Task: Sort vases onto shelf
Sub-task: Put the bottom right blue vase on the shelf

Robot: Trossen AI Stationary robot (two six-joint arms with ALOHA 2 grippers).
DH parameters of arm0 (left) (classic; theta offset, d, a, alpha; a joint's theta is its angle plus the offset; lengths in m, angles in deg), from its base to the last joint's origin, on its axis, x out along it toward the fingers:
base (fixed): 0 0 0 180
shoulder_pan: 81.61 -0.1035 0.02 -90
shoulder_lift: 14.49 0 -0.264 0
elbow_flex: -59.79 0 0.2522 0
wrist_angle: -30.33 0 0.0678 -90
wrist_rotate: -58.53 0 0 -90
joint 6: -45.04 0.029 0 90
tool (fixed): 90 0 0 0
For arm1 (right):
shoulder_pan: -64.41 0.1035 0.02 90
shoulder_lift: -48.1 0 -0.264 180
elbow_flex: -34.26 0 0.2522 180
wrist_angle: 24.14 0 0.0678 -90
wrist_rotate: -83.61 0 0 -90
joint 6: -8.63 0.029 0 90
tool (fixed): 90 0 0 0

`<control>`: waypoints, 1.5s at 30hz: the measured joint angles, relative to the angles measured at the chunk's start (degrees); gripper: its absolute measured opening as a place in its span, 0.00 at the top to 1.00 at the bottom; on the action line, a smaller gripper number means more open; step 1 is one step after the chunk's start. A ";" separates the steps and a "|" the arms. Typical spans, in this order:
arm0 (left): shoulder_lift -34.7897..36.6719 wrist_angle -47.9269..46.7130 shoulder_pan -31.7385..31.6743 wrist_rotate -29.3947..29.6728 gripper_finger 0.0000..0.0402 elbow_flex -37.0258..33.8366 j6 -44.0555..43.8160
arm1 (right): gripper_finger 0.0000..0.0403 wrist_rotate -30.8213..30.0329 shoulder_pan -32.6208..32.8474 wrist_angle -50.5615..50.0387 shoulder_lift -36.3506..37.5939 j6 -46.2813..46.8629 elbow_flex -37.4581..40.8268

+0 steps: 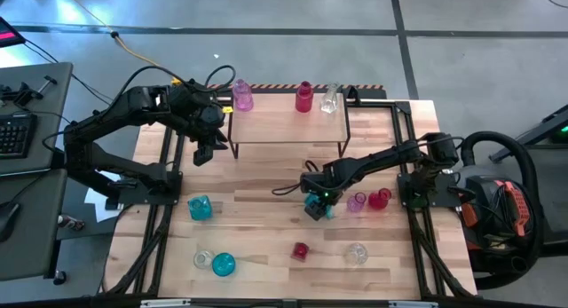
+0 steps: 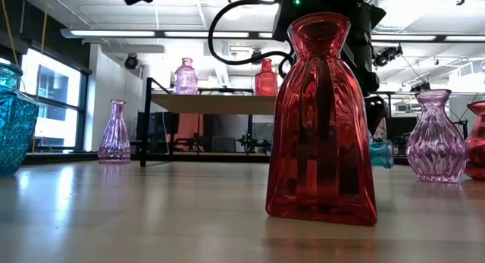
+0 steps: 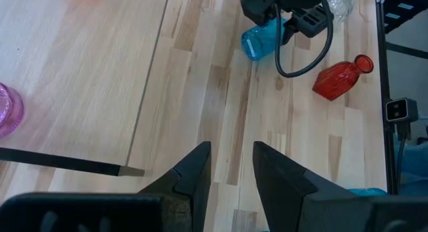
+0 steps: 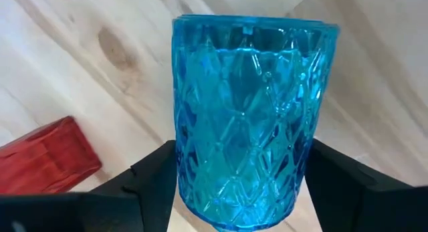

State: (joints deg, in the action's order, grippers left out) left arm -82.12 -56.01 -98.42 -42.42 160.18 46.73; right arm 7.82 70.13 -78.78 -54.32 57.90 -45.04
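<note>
A: What's furthest left?

B: A keyboard (image 1: pixel 13 130) on a side desk, off the table. Next comes the left gripper (image 1: pixel 202 154), hanging beside the left legs of the shelf (image 1: pixel 288 130). Its jaws stand slightly apart with nothing between them.

A: Any vases near it?

B: A teal cup (image 1: pixel 201 208) stands on the table, well apart from that gripper. Toward the table edge away from the shelf, a clear vase (image 1: pixel 203 257) sits just beside a teal ball (image 1: pixel 223 264).

A: And on the shelf?

B: 3 vases stand in a row along its back edge. They are a purple vase (image 1: pixel 241 97), a magenta vase (image 1: pixel 304 98) and a clear bottle (image 1: pixel 330 99).

A: Where's the right gripper (image 1: pixel 317 205)?

B: It is mid-table, in front of the shelf's right legs, straddling a teal vase (image 4: pixel 247 118) with a diamond-cut pattern, lying on its side. It is clamped on the vase.

A: What crowds it?

B: A black cable (image 1: pixel 288 189) loops just to its left. On its right a pink vase (image 1: pixel 356 201) stands just beside it, with a red vase (image 1: pixel 380 199) next to that. A red bottle (image 1: pixel 300 251) stands nearby, toward the table edge away from the shelf. In the low view it hides much of the gripper. A clear ball (image 1: pixel 356 253) sits to the right of the bottle.
</note>
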 joint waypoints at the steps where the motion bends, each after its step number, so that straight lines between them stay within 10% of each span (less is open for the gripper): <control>1: 0.00 0.01 -0.01 0.00 0.74 0.00 0.00 | 0.39 0.48 -0.10 -0.01 0.08 0.00 0.01; 22: 0.00 0.01 -0.02 0.00 0.74 0.00 0.00 | 0.40 6.63 -4.15 9.36 6.39 8.99 0.04; 45: 0.00 0.00 -0.02 0.00 0.74 0.00 0.00 | 0.40 33.04 -6.86 8.07 6.67 23.84 0.04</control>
State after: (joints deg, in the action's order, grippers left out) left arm -82.12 -56.01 -98.44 -42.42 160.18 46.73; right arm 40.86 63.26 -70.71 -47.64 81.74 -45.00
